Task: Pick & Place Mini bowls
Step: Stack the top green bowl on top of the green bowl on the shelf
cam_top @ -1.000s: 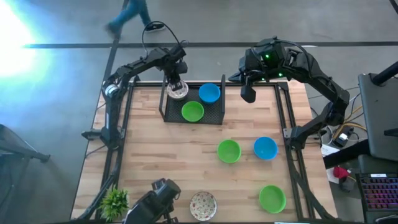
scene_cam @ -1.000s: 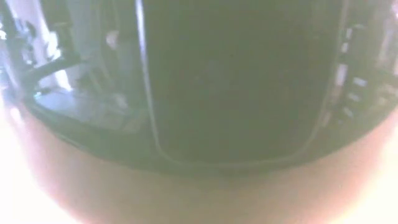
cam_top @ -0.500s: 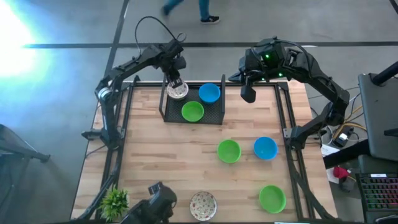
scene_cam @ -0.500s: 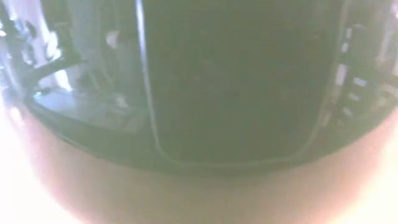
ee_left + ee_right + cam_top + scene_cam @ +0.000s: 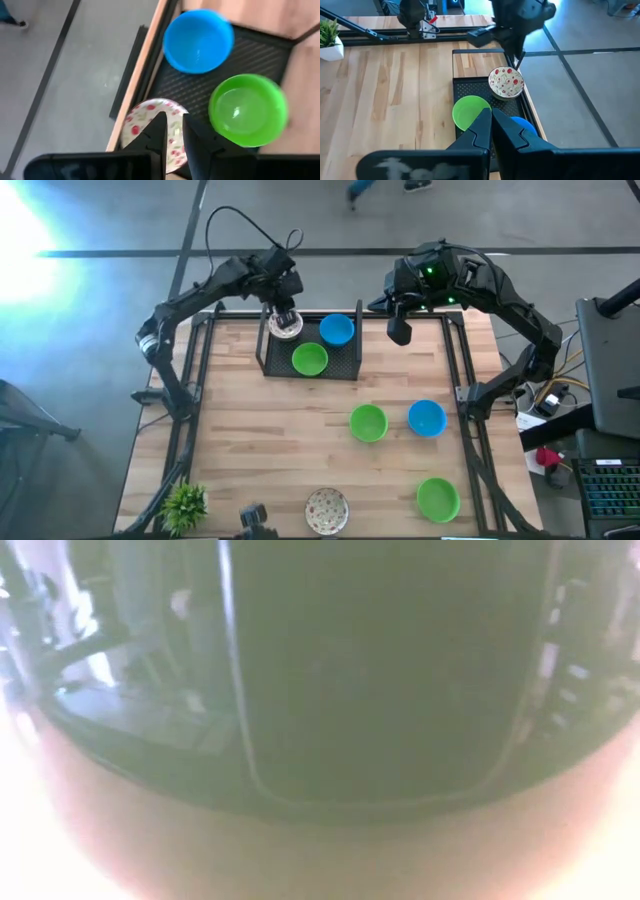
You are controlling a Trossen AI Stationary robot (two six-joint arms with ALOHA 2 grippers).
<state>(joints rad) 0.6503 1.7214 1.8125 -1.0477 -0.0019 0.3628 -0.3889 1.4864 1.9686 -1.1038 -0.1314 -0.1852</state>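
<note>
A black mesh tray (image 5: 345, 370) at the table's far side holds three mini bowls. They are a white red-speckled bowl (image 5: 285, 327) in its far left corner, a blue bowl (image 5: 337, 329) and a green bowl (image 5: 310, 359). My left gripper (image 5: 174, 127) hangs well above the speckled bowl (image 5: 150, 127), its fingers a narrow gap apart with nothing between them. My right gripper (image 5: 399, 332) hovers shut over the table's far edge, right of the tray. More mini bowls lie on the table: green (image 5: 368, 423), blue (image 5: 427, 418), green (image 5: 438, 499) and speckled (image 5: 327, 511).
A small spiky potted plant (image 5: 184, 505) stands at the near left corner. A dark object (image 5: 254, 516) pokes in at the near edge. The low view is blocked by something dark close to the lens. Bare wood lies between the tray and the near bowls.
My left arm has risen, and its elbow has swung toward the table's left. Its gripper has lifted up off the speckled bowl. The bowl has stayed where it was in the tray's far left corner. The dark object at the near edge has drawn back.
</note>
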